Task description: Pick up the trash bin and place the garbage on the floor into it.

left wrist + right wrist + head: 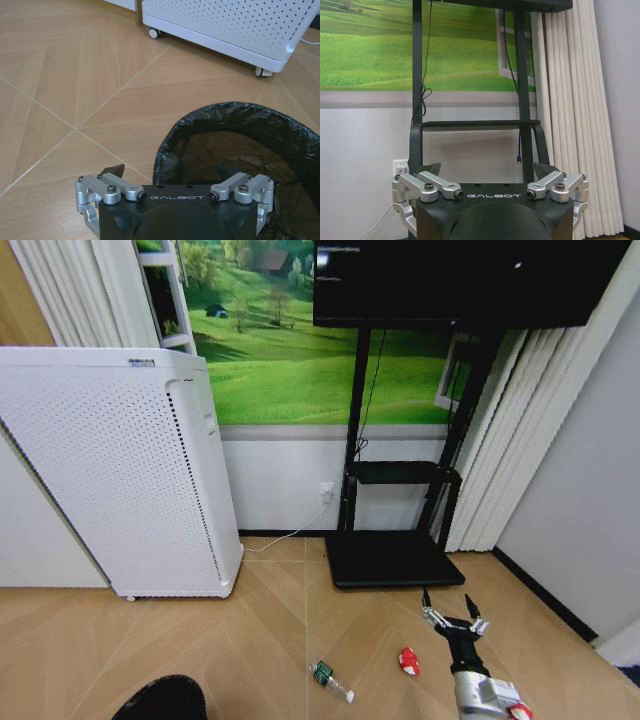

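Overhead, bottle (331, 681); left wrist, bin's liner (240, 145).

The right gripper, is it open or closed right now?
Open. The right gripper is in the air above the floor, its two fingers spread apart with nothing between them, beyond the red-and-white scrap.

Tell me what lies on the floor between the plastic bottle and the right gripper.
In the head view, one red-and-white scrap lies between the bottle and the open right gripper; the rest is bare parquet floor.
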Controlling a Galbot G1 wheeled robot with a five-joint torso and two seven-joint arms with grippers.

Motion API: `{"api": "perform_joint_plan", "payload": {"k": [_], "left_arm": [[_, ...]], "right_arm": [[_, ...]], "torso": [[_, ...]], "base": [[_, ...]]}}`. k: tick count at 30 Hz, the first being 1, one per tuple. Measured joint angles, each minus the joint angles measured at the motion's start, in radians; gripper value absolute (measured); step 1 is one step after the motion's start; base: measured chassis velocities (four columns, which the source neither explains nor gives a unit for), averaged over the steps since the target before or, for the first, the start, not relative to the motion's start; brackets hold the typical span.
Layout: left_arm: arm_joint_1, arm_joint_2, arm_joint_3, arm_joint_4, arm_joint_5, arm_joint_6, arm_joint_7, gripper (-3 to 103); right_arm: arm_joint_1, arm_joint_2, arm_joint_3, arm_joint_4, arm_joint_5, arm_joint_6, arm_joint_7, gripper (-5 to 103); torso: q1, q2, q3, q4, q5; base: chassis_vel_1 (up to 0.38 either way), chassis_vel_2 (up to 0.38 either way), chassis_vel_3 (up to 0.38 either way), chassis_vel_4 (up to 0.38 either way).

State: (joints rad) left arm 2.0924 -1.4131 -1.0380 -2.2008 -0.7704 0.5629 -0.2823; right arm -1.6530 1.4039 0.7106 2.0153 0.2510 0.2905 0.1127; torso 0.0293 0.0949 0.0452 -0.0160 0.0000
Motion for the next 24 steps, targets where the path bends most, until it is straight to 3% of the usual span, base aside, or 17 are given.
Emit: {"api": "perform_joint_plan", "payload": {"k": [3,10,13,17,23,24], "left_arm": [[-0.065,0.013,0.027,0.054,-0.013,0.043,-0.03,100],[-0.105,0.024,0.053,0.104,-0.013,0.066,-0.045,101],[-0.113,0.025,0.056,0.118,-0.011,0.063,-0.045,90],[-0.119,0.025,0.056,0.131,-0.013,0.054,-0.043,85],[-0.121,0.025,0.056,0.137,-0.016,0.048,-0.022,57],[-0.121,0.025,0.056,0.137,-0.016,0.048,-0.022,57]], "right_arm": [[-0.001,0.001,-0.003,0.001,-0.002,0.0,0.0,100],[-0.001,-0.004,0.001,0.015,0.004,-0.006,0.007,100],[-0.007,-0.004,0.004,0.014,0.005,-0.004,0.007,100],[-0.011,-0.001,0.001,0.013,0.005,-0.003,0.007,100],[-0.015,0.002,-0.003,0.02,0.003,-0.001,0.006,100],[-0.015,0.002,-0.003,0.02,0.003,-0.001,0.006,100]], "torso": [[0.0,0.0,0.0,-0.0001,-0.0001],[0.0,0.001,0.001,0.0,0.0],[0.0,0.001,0.001,0.0,0.0],[0.0,0.001,0.001,0.0,0.0001],[0.0,0.002,0.001,0.0001,0.0003],[0.0,0.002,0.001,0.0001,0.0003]], "base": [[0.0,0.0,0.0,0.0],[0.0,0.0,0.0,0.0],[0.0,0.0,0.0,0.0],[0.0,0.0,0.0,0.0],[0.0,0.0,0.0,0.0],[0.0,0.0,0.0,0.0]]}}
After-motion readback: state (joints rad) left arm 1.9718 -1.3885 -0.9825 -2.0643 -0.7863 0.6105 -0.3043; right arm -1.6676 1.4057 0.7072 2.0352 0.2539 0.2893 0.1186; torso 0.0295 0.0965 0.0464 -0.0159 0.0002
